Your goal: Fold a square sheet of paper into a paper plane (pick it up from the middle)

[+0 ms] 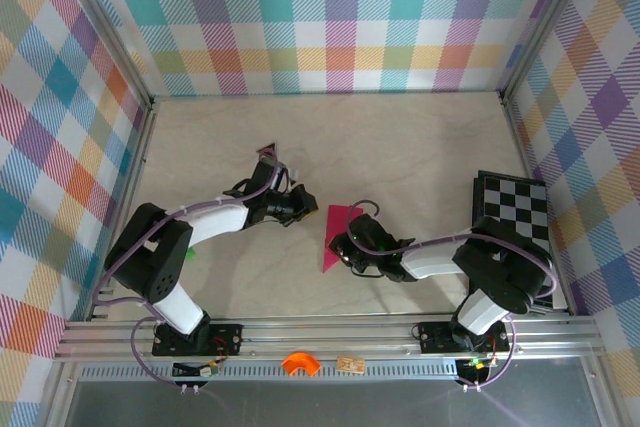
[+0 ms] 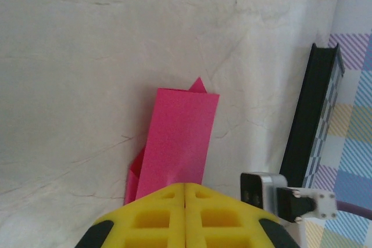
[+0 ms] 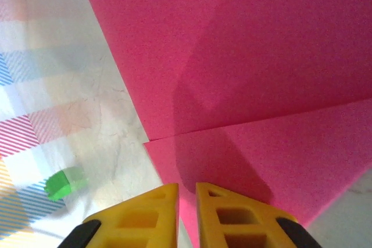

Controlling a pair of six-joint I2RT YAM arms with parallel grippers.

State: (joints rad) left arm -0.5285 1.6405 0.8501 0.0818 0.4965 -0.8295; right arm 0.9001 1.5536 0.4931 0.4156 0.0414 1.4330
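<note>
Pink paper [image 1: 333, 237] — looks light, floppy; pinch its folded edge. Left gripper [image 2: 185, 185] beside it, fingers together; right gripper [image 3: 186, 189] over it — you can't tell

paper [image 2: 177, 137] ahead of left fingers [image 2: 168, 200]: matt, creased | fingers: matt yellow plastic, latticed | table [image 2: 70, 56] around: matt, wrinkled | board [image 2: 302, 132] right: smooth dark rim

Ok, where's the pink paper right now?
In the overhead view the pink paper lies flat near the middle of the table, between the left gripper and the right gripper, which is at its edge; the checkerboard sits farther right.
</note>
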